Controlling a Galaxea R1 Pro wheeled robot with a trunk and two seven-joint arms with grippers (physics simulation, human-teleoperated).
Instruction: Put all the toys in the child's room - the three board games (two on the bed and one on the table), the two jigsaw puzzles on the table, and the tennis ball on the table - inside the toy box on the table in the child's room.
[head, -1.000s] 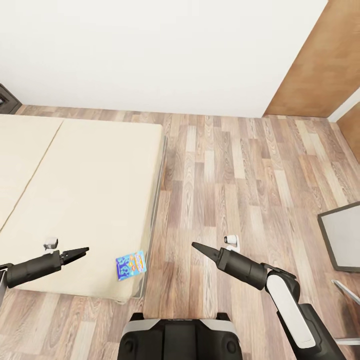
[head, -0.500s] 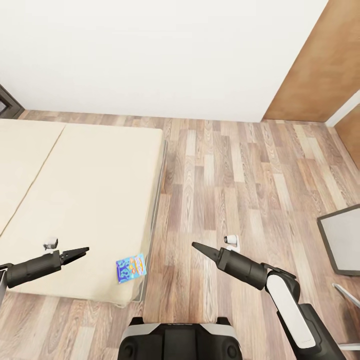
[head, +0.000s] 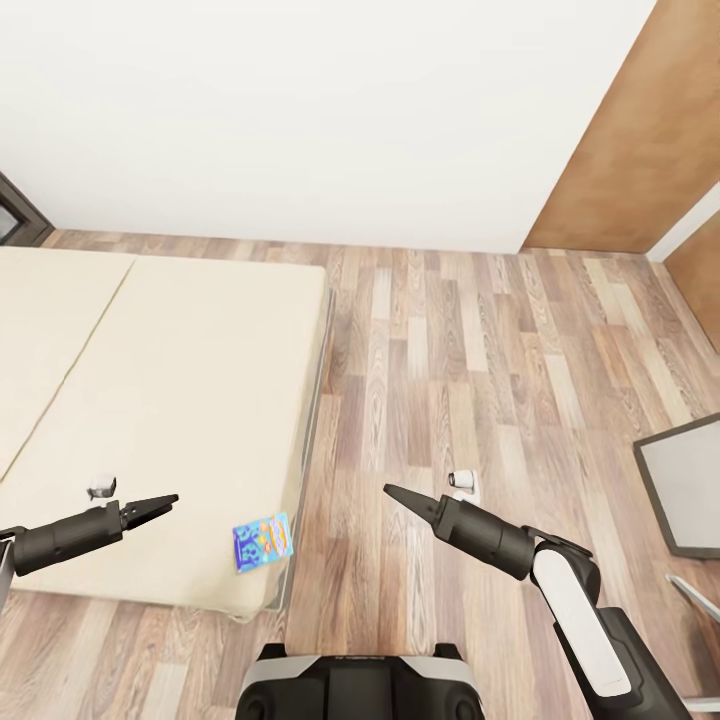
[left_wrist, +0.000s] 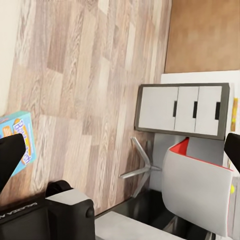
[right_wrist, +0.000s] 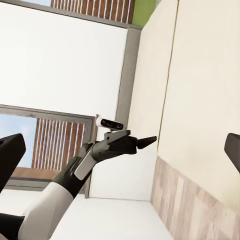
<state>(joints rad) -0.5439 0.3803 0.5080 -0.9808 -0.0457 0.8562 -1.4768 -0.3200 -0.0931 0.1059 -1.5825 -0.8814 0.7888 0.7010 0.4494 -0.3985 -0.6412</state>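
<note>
Wood-plank floor (head: 480, 360), light/dark brown boards, running from the white wall (head: 300, 100) toward the viewer. Cream bed (head: 170, 400) at left, seam dividing it into two panels, grey frame edge along its right side. Brown wood panel (head: 640, 150) at upper right, next to the white wall. Dark window frame corner (head: 15, 215) at far left edge. Grey-framed cabinet (head: 690, 490) at right edge, partly cut off; in left wrist view, grey w/ three white fronts (left_wrist: 182, 110) & dark handles. Near it, grey chair (left_wrist: 200, 192) w/ red edge, metal leg (left_wrist: 140, 165) on floor. In right wrist view, window (right_wrist: 55, 135) w/ slatted fence outside, beside bed.
</note>
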